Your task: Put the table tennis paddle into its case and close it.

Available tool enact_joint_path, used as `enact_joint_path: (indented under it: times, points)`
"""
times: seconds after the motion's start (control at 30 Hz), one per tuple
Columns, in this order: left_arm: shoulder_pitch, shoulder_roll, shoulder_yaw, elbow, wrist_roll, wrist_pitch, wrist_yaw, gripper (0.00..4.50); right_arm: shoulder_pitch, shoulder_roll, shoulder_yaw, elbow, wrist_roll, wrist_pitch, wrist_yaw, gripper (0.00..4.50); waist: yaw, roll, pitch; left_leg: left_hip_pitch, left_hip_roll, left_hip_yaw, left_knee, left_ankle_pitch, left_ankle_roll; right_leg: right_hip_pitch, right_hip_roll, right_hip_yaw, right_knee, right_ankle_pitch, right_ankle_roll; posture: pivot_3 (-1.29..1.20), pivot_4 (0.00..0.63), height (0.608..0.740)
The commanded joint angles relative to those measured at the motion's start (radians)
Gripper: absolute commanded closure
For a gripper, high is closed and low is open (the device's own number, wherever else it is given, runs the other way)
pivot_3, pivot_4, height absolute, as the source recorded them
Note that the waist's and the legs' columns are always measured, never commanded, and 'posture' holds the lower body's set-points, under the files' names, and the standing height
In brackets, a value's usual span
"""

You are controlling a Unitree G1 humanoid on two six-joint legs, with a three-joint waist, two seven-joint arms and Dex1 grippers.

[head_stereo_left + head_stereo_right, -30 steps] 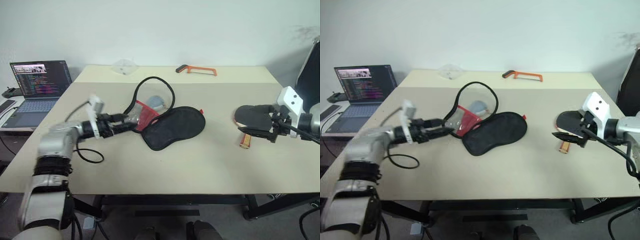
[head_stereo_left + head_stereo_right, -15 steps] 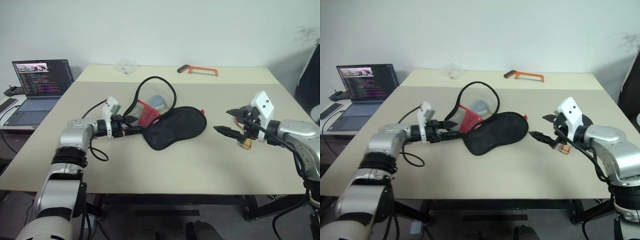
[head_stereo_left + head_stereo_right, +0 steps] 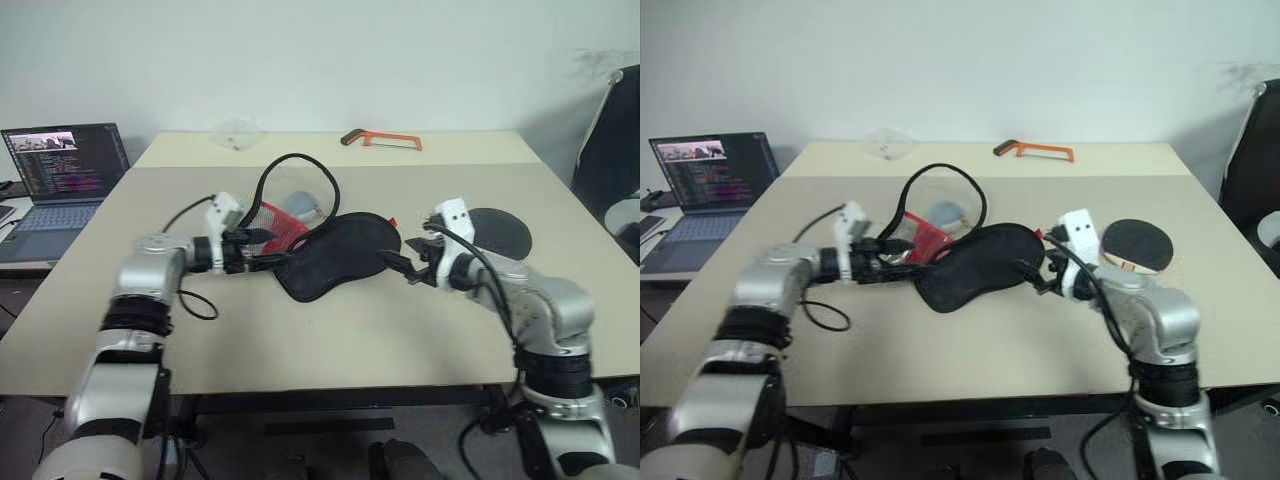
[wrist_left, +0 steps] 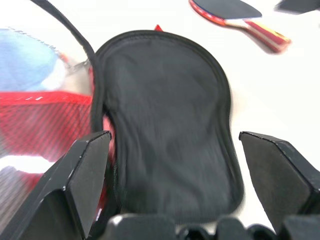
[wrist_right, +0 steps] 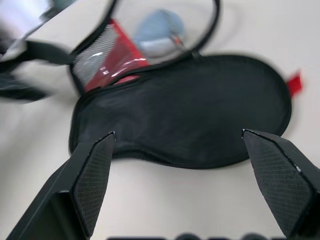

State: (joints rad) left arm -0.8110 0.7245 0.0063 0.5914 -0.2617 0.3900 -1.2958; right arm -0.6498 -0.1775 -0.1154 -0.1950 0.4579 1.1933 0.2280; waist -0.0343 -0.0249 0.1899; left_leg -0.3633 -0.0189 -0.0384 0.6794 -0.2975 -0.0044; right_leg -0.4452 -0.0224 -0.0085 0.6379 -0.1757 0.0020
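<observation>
— Two grippers, both over the beige table [image 3: 330,340]. How do they stand?

— The left gripper [image 3: 262,250] sits at the case's [image 3: 335,255] left end, fingers spread wide and level with the tabletop, nothing between them. In the left wrist view its two black fingers [image 4: 82,175] frame the black flap with little room to spare at the fingertips. The right gripper [image 3: 398,265] comes in from the other side, right beside the case's right end, equally wide apart and empty; the right wrist view shows its fingers [image 5: 92,172] bracketing only the pouch's middle from a little way back.

— And the case itself?

— It lies mid-table, unzipped. The black paddle-shaped half lies flat, slanted from lower left to upper right. Its other half, red mesh with a clear panel, stands folded up behind it on the left, and the black zipper rim [image 3: 300,165] loops up above that.

— Where is the table tennis paddle [image 3: 495,232]?

— Still out of the case, flat on the table to the right, behind the right forearm. Black rubber faces up; the striped handle is clear in the left wrist view [image 4: 265,36].

— Anything else about?

— An orange-handled hacksaw [image 3: 382,139] at the far edge, a clear plastic piece [image 3: 234,134] farther left along that edge, and an open laptop [image 3: 55,180] on a side table at the left.
</observation>
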Motion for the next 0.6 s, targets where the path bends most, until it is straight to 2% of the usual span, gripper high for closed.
enact_joint_path:
  times: [0.03, 0.27, 0.6]
  points:
    - [0.041, 0.049, 0.037, -0.115, -0.042, 0.057, -0.022, 0.00, -0.064, 0.078, -0.083, 0.113, -0.049, -0.033, -0.146, 0.06, 0.005, 0.000, 0.000, 0.000, -0.001, 0.000, 0.000, 0.000, 0.000, 0.000, 0.000, 0.000, 0.001, 0.000, 0.000, 0.00, 0.150, 0.740]
    - [0.151, 0.081, 0.087, -0.269, -0.083, 0.132, 0.033, 0.00, -0.159, 0.139, -0.136, 0.391, -0.119, -0.178, -0.270, 0.06, 0.008, -0.001, -0.001, -0.001, -0.004, -0.001, 0.001, 0.000, 0.000, -0.001, -0.001, 0.000, 0.002, 0.000, 0.001, 0.00, 0.150, 0.740]
    - [0.261, 0.105, 0.135, -0.407, -0.132, 0.203, 0.090, 0.00, -0.174, 0.179, -0.134, 0.482, -0.146, -0.224, -0.325, 0.06, -0.002, -0.001, -0.001, 0.000, -0.002, -0.001, 0.000, 0.000, 0.000, -0.001, -0.002, 0.000, 0.004, -0.001, 0.000, 0.00, 0.150, 0.740]
